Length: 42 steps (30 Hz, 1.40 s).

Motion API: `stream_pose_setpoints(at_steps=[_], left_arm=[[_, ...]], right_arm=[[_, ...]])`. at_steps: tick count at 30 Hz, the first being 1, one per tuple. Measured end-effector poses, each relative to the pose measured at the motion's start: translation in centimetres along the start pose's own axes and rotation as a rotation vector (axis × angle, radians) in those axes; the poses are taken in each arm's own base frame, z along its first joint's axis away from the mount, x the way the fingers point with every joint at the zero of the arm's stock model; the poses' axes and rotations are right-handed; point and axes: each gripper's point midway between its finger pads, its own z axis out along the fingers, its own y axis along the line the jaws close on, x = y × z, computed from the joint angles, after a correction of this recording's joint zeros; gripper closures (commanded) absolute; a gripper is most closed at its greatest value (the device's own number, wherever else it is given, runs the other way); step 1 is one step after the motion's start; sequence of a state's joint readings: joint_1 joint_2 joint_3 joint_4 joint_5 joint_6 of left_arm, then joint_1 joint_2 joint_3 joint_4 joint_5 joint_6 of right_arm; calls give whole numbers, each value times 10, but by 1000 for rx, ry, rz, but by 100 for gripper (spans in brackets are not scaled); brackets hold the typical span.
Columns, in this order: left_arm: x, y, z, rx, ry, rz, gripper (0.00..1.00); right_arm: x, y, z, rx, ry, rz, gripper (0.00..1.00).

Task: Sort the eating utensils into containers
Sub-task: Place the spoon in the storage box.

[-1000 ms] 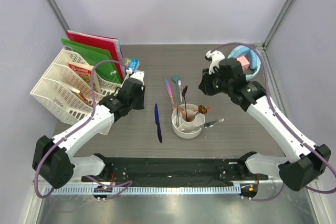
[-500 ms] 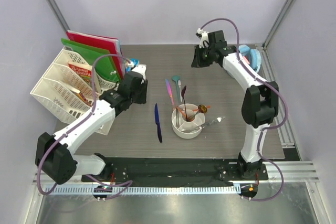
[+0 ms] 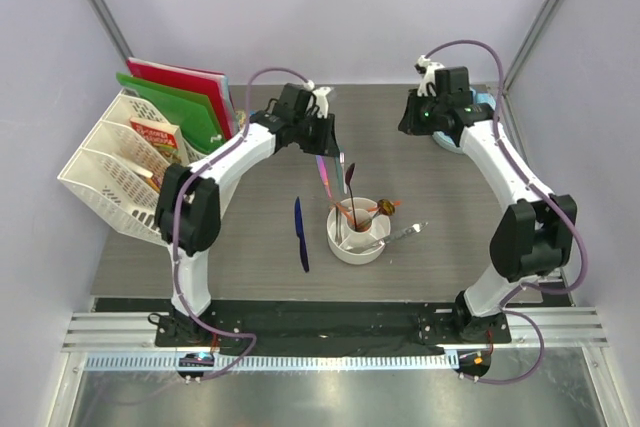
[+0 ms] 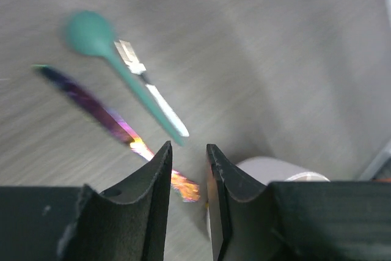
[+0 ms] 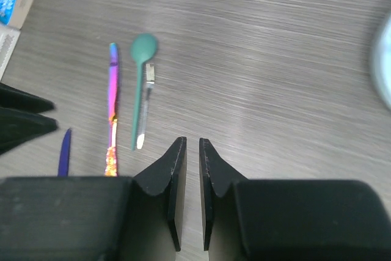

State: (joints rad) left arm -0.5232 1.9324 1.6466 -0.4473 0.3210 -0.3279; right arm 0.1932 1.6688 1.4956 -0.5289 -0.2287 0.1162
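The grey, wood-grained table (image 3: 450, 257) carries a teal spoon (image 5: 143, 53), an iridescent piece (image 5: 113, 108) shading from blue through purple and pink to orange-gold, and a dark blue knife (image 3: 301, 234). The white cup (image 3: 350, 255) shows orange pieces (image 3: 386, 209) and what looks like a dark purple spoon (image 3: 351, 175), with a silver piece (image 3: 405, 235) at its side. The lattice rack (image 3: 100, 172) is white, and the folders (image 3: 178, 79) are red and green.
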Motion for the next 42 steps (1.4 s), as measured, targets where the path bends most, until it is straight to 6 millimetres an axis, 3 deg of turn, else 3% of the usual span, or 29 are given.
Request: stream_pose_setpoints(at_steps=[2, 6, 13, 24, 30, 35, 42], left_arm=[[18, -11, 16, 106, 78, -17, 73], [38, -27, 15, 226, 142, -40, 75], [42, -60, 1, 401, 173, -52, 77], [36, -108, -48, 513, 159, 8, 77], [58, -134, -54, 538, 228, 31, 77], [69, -140, -51, 521, 251, 47, 76], [63, -120, -42, 417, 220, 52, 73]], right_arm=[[-2, -11, -11, 28, -21, 12, 81], [7, -23, -17, 60, -20, 28, 81], [30, -27, -10, 67, 31, 47, 81], [30, -30, -9, 72, 25, 66, 81], [36, -34, -7, 80, 36, 77, 80], [42, -37, -6, 85, 47, 88, 80], [49, -38, -4, 89, 60, 102, 78]])
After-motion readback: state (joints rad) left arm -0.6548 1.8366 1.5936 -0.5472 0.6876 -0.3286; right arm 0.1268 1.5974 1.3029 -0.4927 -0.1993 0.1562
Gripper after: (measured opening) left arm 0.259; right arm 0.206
